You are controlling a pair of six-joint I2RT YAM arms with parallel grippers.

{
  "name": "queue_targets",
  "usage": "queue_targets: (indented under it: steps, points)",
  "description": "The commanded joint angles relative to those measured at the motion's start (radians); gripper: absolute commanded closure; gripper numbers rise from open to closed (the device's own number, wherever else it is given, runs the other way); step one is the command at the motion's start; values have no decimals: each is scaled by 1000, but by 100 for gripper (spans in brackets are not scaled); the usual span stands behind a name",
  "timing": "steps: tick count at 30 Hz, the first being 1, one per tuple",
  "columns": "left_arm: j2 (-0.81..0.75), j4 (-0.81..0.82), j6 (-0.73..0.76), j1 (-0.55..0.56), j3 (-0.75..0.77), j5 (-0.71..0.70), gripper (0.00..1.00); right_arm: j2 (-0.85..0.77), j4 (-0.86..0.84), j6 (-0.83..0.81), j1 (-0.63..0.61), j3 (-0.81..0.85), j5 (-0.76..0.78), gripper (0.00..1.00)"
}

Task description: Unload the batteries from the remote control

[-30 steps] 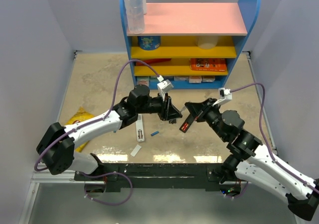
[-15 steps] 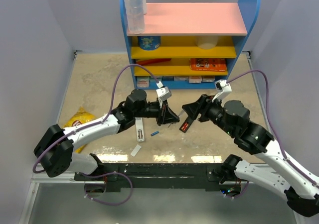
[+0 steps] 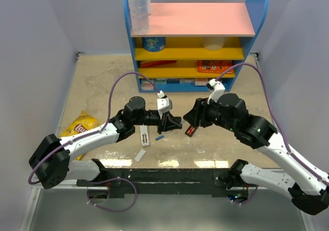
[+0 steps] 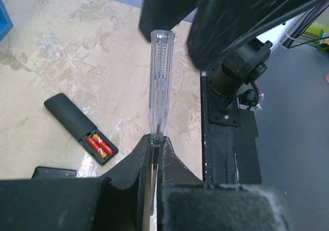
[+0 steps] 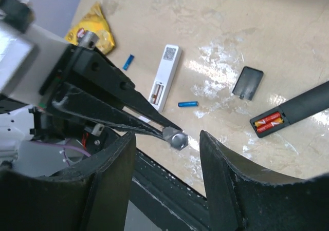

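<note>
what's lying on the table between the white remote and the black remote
A loose blue battery and a black battery cover lie between the white remote and the black remote; the right wrist view shows this best.

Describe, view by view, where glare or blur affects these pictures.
Top external: sharp throughout, with white glare streaks on the table along its near edge. Left wrist: the clear tool is crisp, the dark shapes above it blurred. Right wrist: the left end effector looms soft, a blue battery is sharp, glare patches on the tabletop.
</note>
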State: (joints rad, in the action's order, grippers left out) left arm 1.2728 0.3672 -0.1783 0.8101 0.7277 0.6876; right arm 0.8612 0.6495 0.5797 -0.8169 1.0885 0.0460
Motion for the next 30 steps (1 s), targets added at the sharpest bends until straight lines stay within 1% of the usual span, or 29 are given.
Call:
queue_targets:
  steps: [1,2,6,9,11,12,15,17,18,20,23,25,26,27,28,29,30]
  points:
    - [-38,116,66,0,-17,49,100,44,16,-29,21,42,-75,45]
    - [-39,121,68,-2,-22,52,100,48,-2,-30,31,39,-104,46]
    - [-38,121,74,0,-27,44,100,61,-27,-30,48,31,-140,58]
    - [-39,116,76,0,-28,35,100,55,-50,-29,50,1,-166,64]
    - [-38,118,76,0,-30,32,100,55,-62,-27,51,-22,-169,65]
    - [-38,119,76,0,-30,32,100,55,-63,-27,55,-27,-167,71]
    - [-36,119,76,0,-31,32,100,49,-82,-26,56,-55,-172,81]
    - [-36,124,76,0,-33,33,100,48,-90,-24,58,-67,-176,79]
    - [-38,125,76,0,-34,33,100,48,-93,-24,58,-70,-176,74]
    - [-35,131,73,-2,-36,32,100,53,-94,-27,61,-75,-181,73]
    - [-36,141,68,-2,-36,33,100,50,-100,-27,62,-79,-184,83]
    - [-35,142,68,0,-37,29,100,48,-105,-27,62,-87,-195,88]
    - [-35,142,63,-2,-37,24,100,47,-105,-30,62,-88,-196,97]
    - [-30,142,56,-2,-36,0,100,45,-105,-32,61,-91,-195,100]
    - [-23,136,28,0,-19,-17,96,39,-97,-35,62,-94,-170,100]
    - [-4,87,23,-2,-5,-39,81,33,-90,-35,62,-96,-146,100]
    - [3,61,22,0,9,-72,69,18,-76,-37,62,-95,-105,100]
